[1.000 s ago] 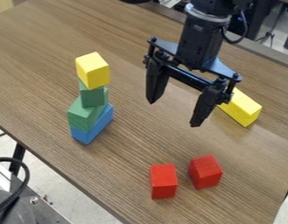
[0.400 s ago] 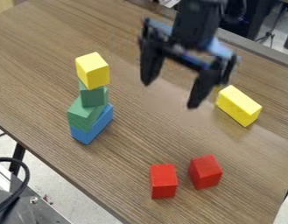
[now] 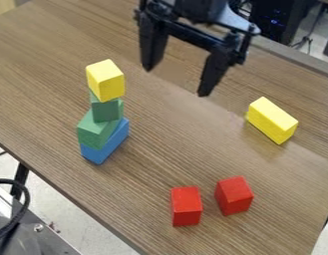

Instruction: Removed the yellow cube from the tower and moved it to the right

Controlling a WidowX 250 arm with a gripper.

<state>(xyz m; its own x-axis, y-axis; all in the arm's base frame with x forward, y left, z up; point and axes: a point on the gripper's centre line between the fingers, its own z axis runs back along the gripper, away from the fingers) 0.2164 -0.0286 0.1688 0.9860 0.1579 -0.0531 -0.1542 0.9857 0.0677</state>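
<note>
Here's the gripper [image 3: 176,82] up at twelve o'clock, spread wide and empty, apart from the yellow cube [image 3: 105,80] crowning the tower [image 3: 98,130] of green and blue blocks towards ten; that cube looks nearly square, a near edge facing six. Over at three lies a yellow block [image 3: 272,120], long axis running ten-thirty to four-thirty, with one red block [image 3: 234,195] at five, another red block [image 3: 186,206] at six.
</note>
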